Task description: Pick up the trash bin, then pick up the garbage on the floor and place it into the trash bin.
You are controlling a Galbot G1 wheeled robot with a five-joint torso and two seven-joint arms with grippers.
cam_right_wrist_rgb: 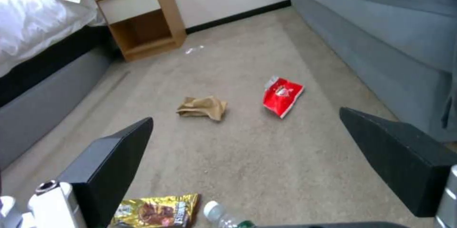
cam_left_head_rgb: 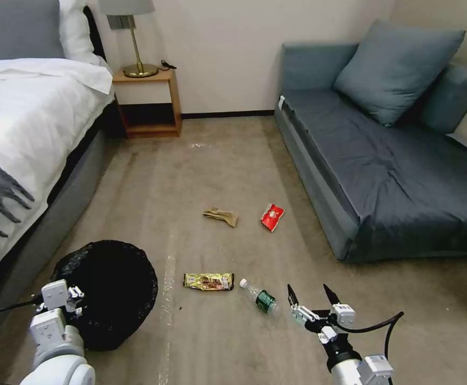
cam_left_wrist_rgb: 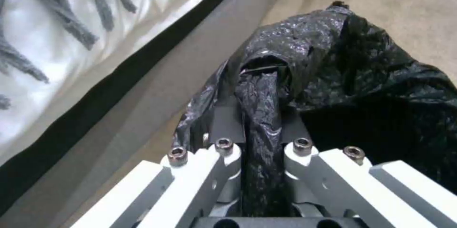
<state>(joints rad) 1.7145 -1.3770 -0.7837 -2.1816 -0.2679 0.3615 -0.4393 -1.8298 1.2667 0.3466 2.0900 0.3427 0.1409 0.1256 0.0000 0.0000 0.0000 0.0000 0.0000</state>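
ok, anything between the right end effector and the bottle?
Nothing: head view shows bare carpet between the open right end effector and the bottle.

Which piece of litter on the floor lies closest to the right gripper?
The clear plastic bottle, just beside the right gripper; the gold wrapper lies farther off.

Litter across the floor between bed (cam_left_head_rgb: 24,123) and sofa (cam_left_head_rgb: 383,160)

Paper (cam_left_head_rgb: 221,216) at twelve o'clock, packet (cam_left_head_rgb: 272,216) at one; wrapper (cam_left_head_rgb: 208,281) and bottle (cam_left_head_rgb: 259,296) nearer; trash bin (cam_left_head_rgb: 107,291) at nine.
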